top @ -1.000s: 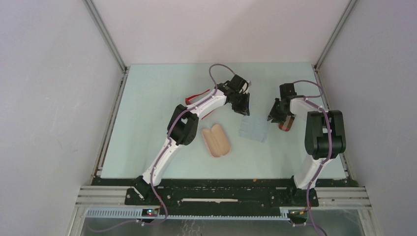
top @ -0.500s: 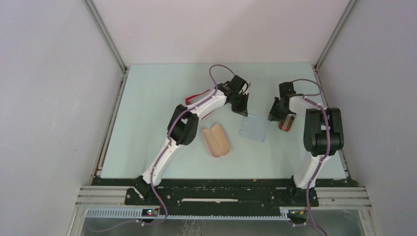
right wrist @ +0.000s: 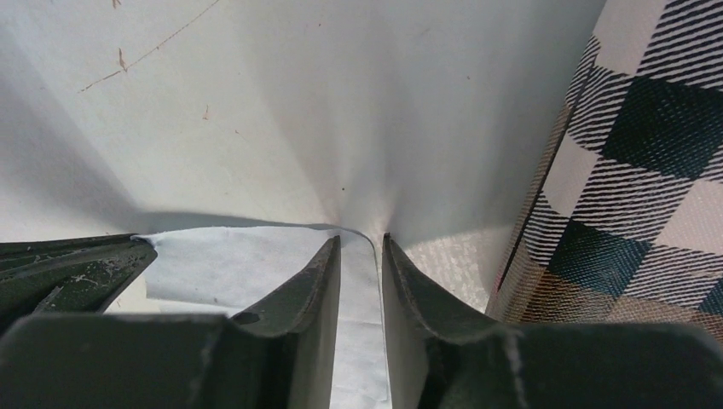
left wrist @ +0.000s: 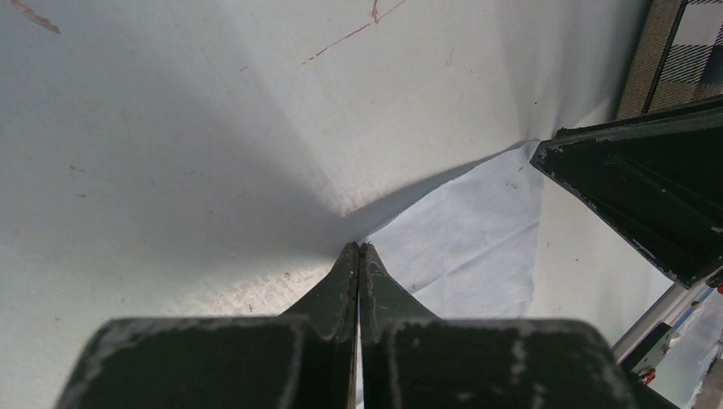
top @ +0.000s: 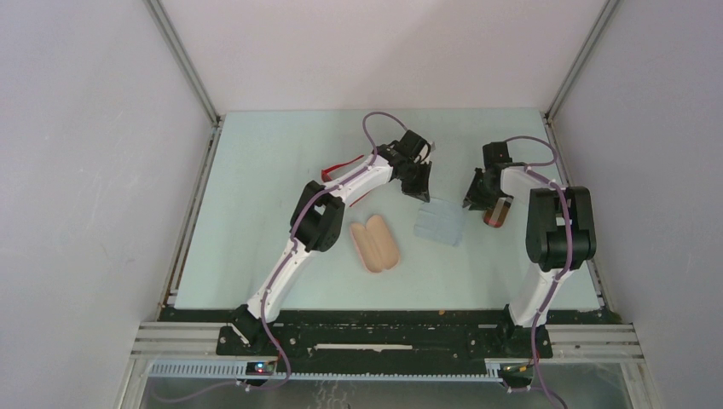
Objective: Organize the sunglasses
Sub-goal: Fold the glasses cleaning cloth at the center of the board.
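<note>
Top view: not much is looking sorted yet. The red sunglasses are lying on the table, mostly tucked under the left arm, and the pink case is sitting open, looking empty. The orange-lensed pair isn't showing anywhere, and the plaid case is hiding half behind the right arm.

Left wrist: the left gripper is pinching fully closed on a corner of the pale blue cloth, which is riding up off the table.

Right wrist: the right gripper is standing narrowly apart with another cloth corner between its fingers — not clamping it, I'd say — so the casing work is all waiting
</note>
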You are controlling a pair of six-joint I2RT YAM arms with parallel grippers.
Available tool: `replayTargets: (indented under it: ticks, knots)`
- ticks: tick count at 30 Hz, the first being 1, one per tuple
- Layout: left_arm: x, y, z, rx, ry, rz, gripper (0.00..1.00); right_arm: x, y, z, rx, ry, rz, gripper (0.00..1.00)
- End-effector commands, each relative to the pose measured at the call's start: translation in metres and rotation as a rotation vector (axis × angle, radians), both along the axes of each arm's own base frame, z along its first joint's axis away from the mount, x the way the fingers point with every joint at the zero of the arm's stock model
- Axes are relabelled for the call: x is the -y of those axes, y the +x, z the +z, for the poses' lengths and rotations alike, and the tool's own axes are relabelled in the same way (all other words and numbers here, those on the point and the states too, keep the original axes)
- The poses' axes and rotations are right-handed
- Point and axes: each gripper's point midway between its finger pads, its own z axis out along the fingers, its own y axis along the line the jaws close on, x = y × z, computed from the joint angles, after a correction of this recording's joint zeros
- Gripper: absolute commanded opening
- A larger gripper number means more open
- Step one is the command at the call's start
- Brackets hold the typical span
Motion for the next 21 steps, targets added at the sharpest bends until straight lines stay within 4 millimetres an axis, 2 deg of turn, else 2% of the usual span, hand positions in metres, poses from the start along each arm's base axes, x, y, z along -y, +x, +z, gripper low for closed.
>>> replayTargets:
  ticks: [1, 8, 13, 19, 21]
  knots:
    - [0.01, 0.004, 0.018, 0.034, -0.043, -0.017, 0.0, 0.001, 0.001, 0.009, 0.015, -0.032, 0.025, 0.34]
    - [0.012, 0.003, 0.018, 0.025, -0.056, -0.017, 0.0, -0.009, 0.0, 0.002, 0.001, -0.006, 0.063, 0.31]
    - [0.011, 0.002, 0.017, 0.018, -0.053, -0.018, 0.0, -0.013, 0.0, -0.001, -0.008, 0.021, 0.068, 0.22]
    - [0.012, 0.001, 0.018, 0.018, -0.056, -0.02, 0.0, -0.017, -0.001, 0.001, -0.005, 0.035, 0.078, 0.23]
    - [0.011, 0.001, 0.018, 0.018, -0.055, -0.02, 0.0, -0.016, -0.001, 0.0, -0.007, 0.032, 0.076, 0.19]
